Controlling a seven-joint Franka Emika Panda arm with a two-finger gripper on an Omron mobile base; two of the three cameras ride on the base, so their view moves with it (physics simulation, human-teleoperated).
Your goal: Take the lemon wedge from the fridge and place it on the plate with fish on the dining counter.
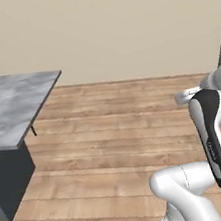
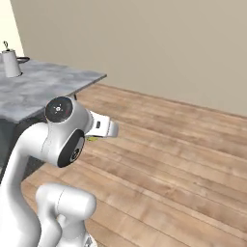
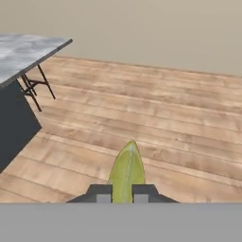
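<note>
Lemon wedge in transit toward the dining worktop.
The end effector pinches the lemon wedge between its tips, the wedge's long axis running straight out ahead of them, above the wooden floor. The marbled worktop lies ahead and to the left, its near corner still well apart from the wedge.
</note>
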